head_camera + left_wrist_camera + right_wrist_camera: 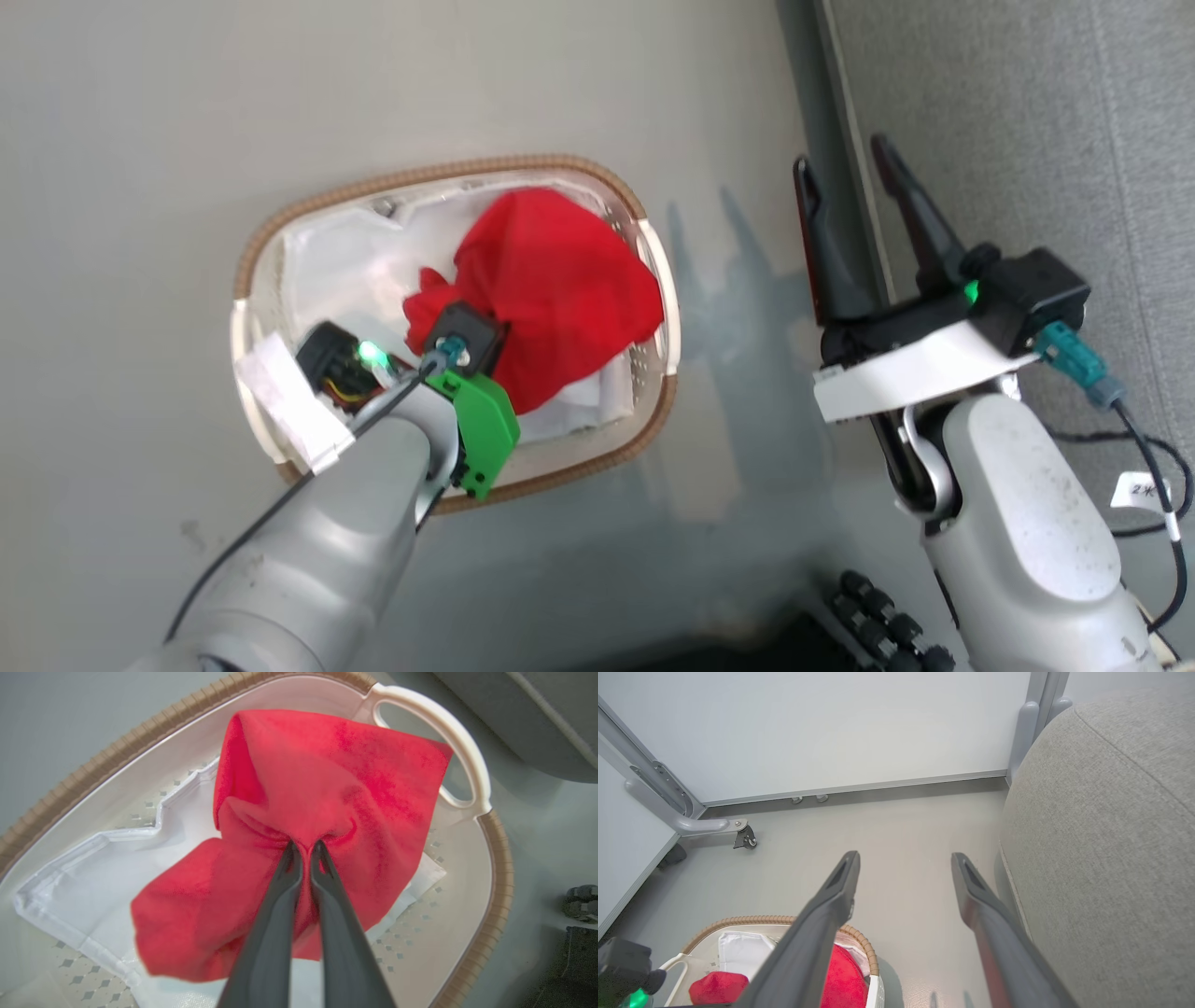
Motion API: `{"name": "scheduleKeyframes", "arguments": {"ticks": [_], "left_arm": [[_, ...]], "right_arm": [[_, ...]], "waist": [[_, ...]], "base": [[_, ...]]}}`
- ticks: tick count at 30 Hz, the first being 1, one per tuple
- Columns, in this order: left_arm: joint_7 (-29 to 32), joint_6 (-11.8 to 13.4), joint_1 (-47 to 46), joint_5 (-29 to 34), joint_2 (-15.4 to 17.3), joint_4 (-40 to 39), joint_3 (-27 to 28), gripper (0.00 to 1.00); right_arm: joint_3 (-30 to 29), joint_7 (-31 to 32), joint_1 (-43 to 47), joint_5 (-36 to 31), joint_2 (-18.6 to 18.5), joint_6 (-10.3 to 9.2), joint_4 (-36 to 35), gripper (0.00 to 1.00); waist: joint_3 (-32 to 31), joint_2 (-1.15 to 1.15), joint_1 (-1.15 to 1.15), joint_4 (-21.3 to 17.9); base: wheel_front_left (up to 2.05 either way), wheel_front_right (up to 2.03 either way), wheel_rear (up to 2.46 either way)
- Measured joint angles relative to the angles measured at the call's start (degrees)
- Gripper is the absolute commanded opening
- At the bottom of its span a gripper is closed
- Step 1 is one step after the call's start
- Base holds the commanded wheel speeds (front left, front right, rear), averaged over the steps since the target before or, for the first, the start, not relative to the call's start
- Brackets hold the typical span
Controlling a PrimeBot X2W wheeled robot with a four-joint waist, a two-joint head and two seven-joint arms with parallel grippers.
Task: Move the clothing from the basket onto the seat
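Note:
The red clothing (pixel 551 289) is bunched up and raised inside the cream basket (pixel 653 392) with the brown woven rim. My left gripper (pixel 306 849) is shut on a pinched fold of the clothing (pixel 336 784), which hangs above the white liner (pixel 93 882). In the head view the left wrist (pixel 457 350) sits over the basket and hides the fingers. My right gripper (pixel 854 182) is open and holds nothing, at the edge of the light-grey seat (pixel 1027 131). The right wrist view shows the seat (pixel 1111 826) right of the right gripper (pixel 906 861) and the basket (pixel 784 919) at lower left.
Grey floor (pixel 140 140) surrounds the basket. A white wall panel (pixel 831 728) with a metal leg and a caster (pixel 745 837) stands beyond. Dark cables (pixel 1158 467) hang beside my right arm. My base's dark parts (pixel 878 625) show at the bottom.

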Motion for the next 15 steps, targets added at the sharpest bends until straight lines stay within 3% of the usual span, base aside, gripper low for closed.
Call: {"name": "scheduleKeyframes", "arguments": {"ticks": [6, 15], "left_arm": [[-0.4, 0.2, 4.4, -1.6, 0.2, -7.2, 3.0, 0.00], [-0.5, 2.1, 14.1, -0.1, 3.3, -21.6, 11.3, 0.00]], "right_arm": [[-0.7, 0.0, 3.5, -1.3, 0.0, 0.00, 2.5, 1.00], [-1.2, 0.0, 8.7, -1.8, 0.0, 0.00, 4.8, 1.00]], "waist": [[-6.5, 0.00, 0.00, 1.6], [-15.6, 0.00, 0.00, 4.6]], "base": [[0.00, 0.00, 0.00], [0.00, 0.00, 0.00]]}}
